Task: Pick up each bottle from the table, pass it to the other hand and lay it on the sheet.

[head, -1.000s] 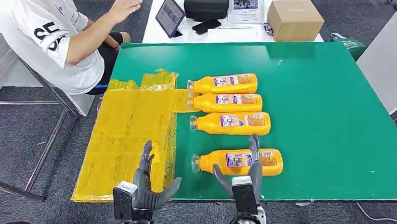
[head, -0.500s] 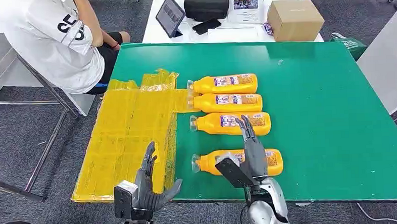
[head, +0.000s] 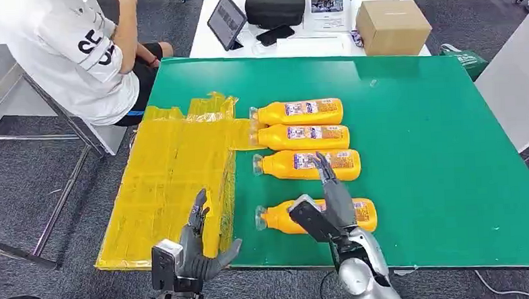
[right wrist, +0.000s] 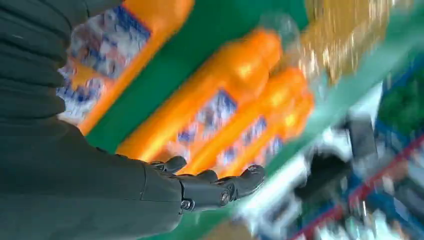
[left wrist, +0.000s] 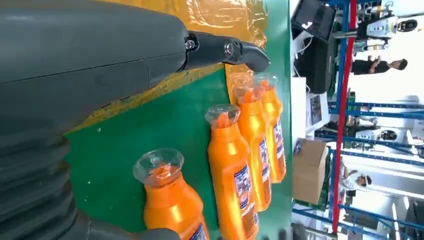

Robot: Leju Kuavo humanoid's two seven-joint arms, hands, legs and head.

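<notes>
Several orange bottles lie on their sides on the green table (head: 437, 149), caps pointing toward the yellow sheet (head: 172, 177). The nearest bottle (head: 285, 217) lies apart from the row behind it. My right hand (head: 331, 202) hovers over that nearest bottle with its fingers stretched forward and nothing in them; its fingers (right wrist: 220, 190) show spread above the bottles (right wrist: 210, 115) in the blurred right wrist view. My left hand (head: 195, 250) stays open at the table's near edge over the sheet's corner. In the left wrist view its thumb (left wrist: 225, 50) points past the nearest bottle (left wrist: 170, 200).
A person in a white shirt (head: 69, 50) sits at the far left beside the sheet. Behind the green table a white table carries a tablet (head: 226, 20), a black case (head: 276, 4) and a cardboard box (head: 392, 26).
My right hand moved from the table's near edge and swung forward over the nearest bottle. The person drew the raised arm back. The left hand stayed put.
</notes>
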